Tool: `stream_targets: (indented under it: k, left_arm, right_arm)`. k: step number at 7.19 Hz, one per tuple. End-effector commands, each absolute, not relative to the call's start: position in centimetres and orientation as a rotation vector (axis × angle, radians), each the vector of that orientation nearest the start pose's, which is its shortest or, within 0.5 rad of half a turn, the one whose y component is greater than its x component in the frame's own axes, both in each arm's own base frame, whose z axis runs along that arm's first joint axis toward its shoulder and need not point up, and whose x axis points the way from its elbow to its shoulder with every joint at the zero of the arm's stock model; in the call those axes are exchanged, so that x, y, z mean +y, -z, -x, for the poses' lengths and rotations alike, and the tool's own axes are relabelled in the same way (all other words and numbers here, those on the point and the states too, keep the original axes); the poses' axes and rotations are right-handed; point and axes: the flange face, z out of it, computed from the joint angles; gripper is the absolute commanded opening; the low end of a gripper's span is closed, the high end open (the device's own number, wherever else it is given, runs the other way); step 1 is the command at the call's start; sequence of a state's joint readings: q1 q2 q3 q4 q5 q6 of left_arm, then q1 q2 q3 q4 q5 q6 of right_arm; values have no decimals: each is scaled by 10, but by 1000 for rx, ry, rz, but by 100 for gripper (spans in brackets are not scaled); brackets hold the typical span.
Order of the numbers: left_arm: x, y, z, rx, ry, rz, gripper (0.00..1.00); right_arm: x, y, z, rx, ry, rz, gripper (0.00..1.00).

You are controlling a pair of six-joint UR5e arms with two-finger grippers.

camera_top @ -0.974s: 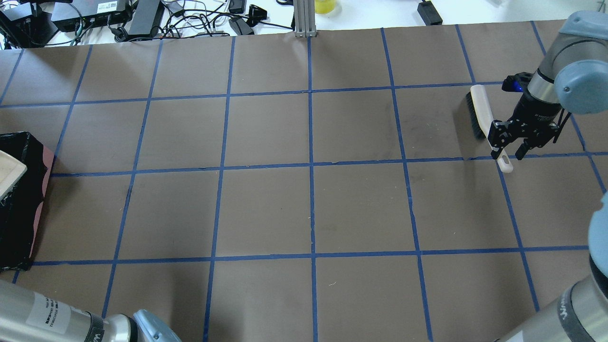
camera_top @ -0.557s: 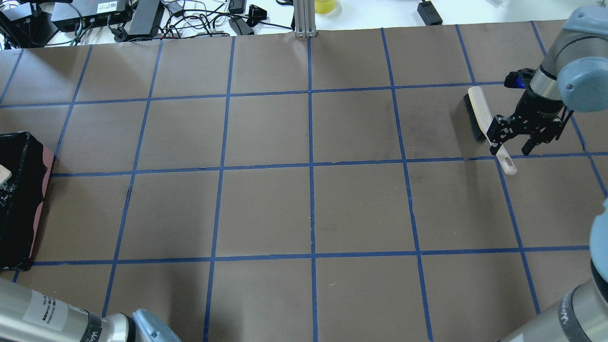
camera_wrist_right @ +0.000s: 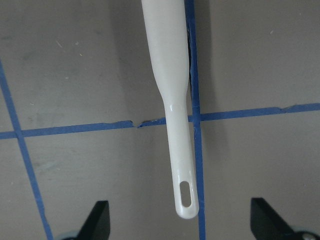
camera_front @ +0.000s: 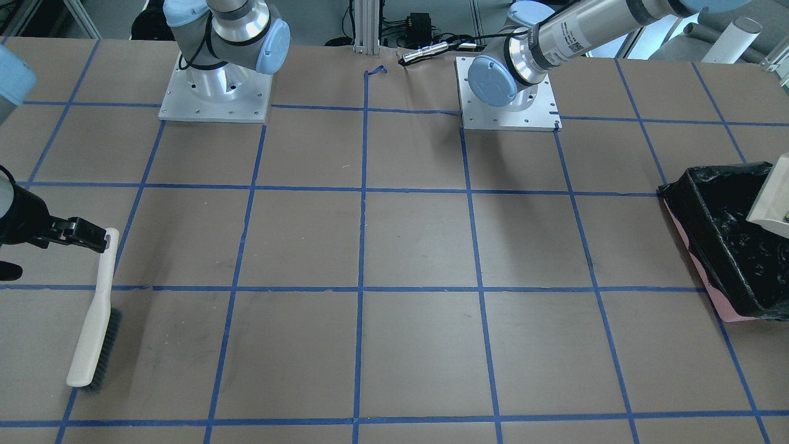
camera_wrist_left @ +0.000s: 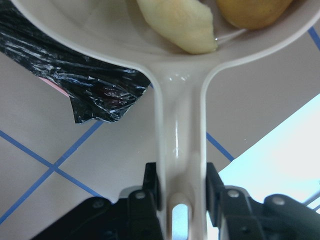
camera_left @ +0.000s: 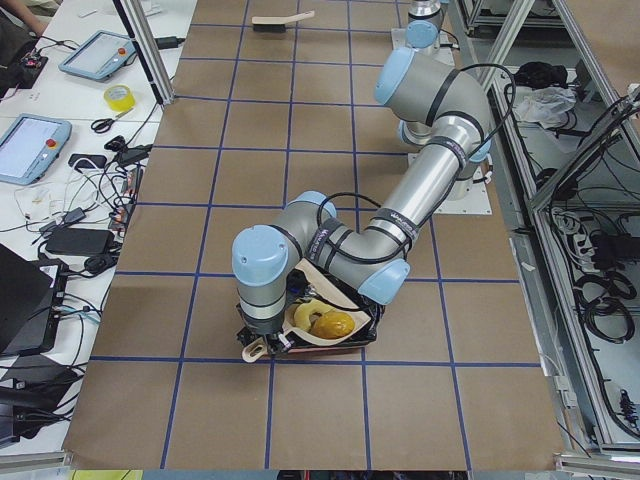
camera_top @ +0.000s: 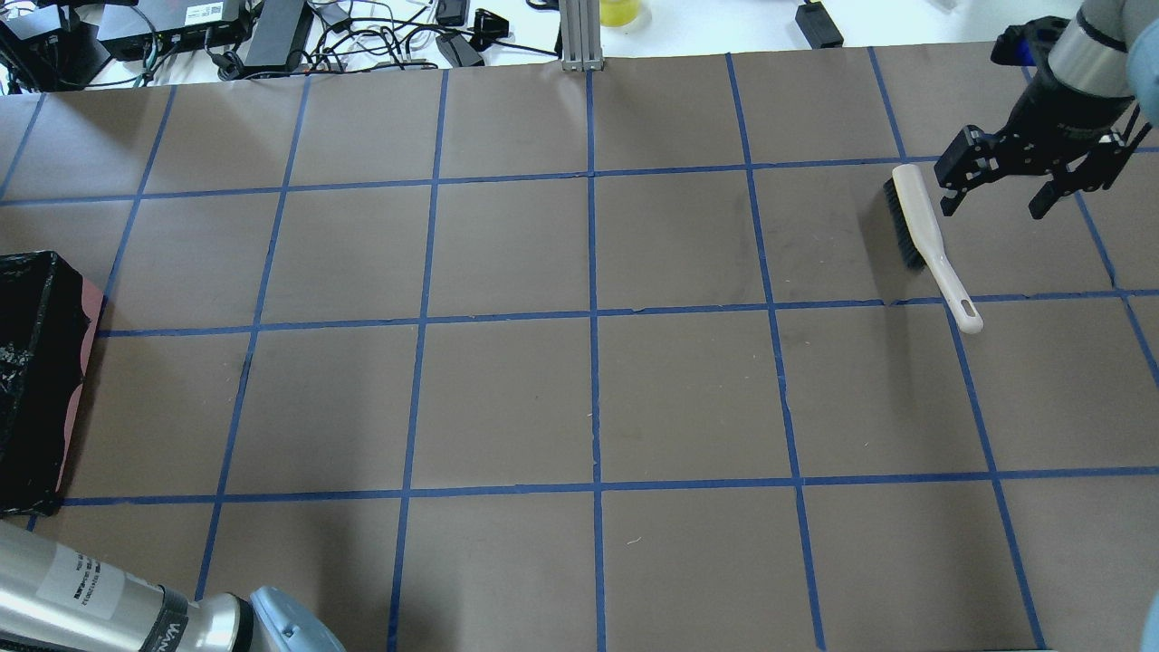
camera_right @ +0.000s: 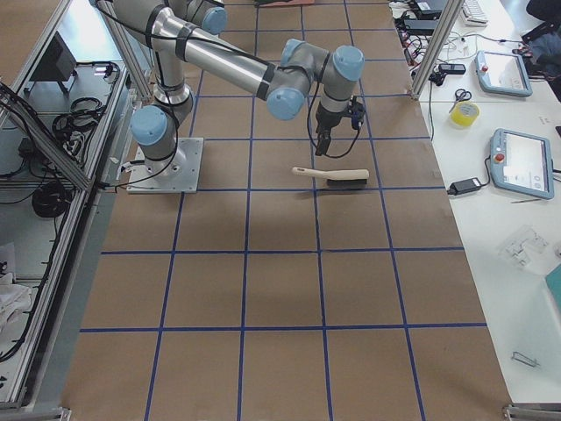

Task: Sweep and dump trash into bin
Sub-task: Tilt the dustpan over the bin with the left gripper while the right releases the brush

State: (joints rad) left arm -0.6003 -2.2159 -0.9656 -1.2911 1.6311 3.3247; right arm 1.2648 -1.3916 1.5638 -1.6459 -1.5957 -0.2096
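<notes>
My left gripper is shut on the handle of the beige dustpan, holding it over the bin, a pink box lined with black plastic. The trash in the pan is a pale crescent slice and a golden-brown lump. My right gripper is open and raised above the white brush, which lies flat on the table. The brush's handle end shows between the right gripper's spread fingers without touching them.
Brown paper with a blue tape grid covers the table. Cables and power units line the far edge beside a metal post. The two arm bases stand on the robot's side.
My right gripper has risen and drawn back from the brush handle toward the far right. The brush stays on the table. The dustpan's corner has left the overhead view at the bin.
</notes>
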Motion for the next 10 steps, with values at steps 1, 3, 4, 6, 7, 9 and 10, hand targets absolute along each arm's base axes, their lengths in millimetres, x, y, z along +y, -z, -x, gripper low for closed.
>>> stream_targets:
  k: [1,3,4,6,7,9,10]
  left_arm:
    - [-544,-411,-556,-1208,335,3086,21]
    - [-554,-415,-541,-1147,390,3146,21]
    - [-554,-410,-538,-1142,400,3153,21]
    - [-552,-409,-532,-1100,444,3191,21]
    - [-548,-413,-524,-1054,477,3221,21]
    - [-539,-407,-504,-1061,552,3263,21]
    - [-531,-402,-494,-1069,590,3282,20]
  right_arm:
    - [-551,-479,-30,3158,-83,-202,100]
    - [-531,-507,-112,3165,6,-207,100]
    - [-521,-513,-137,3164,36,-154,100]
    - [-519,-517,-154,3149,154,-79,100]
    - [-516,-502,-154,3150,108,-78,100]
    - [-476,-504,-150,3156,115,-57,100]
    - [-475,-502,-151,3154,127,-52,100]
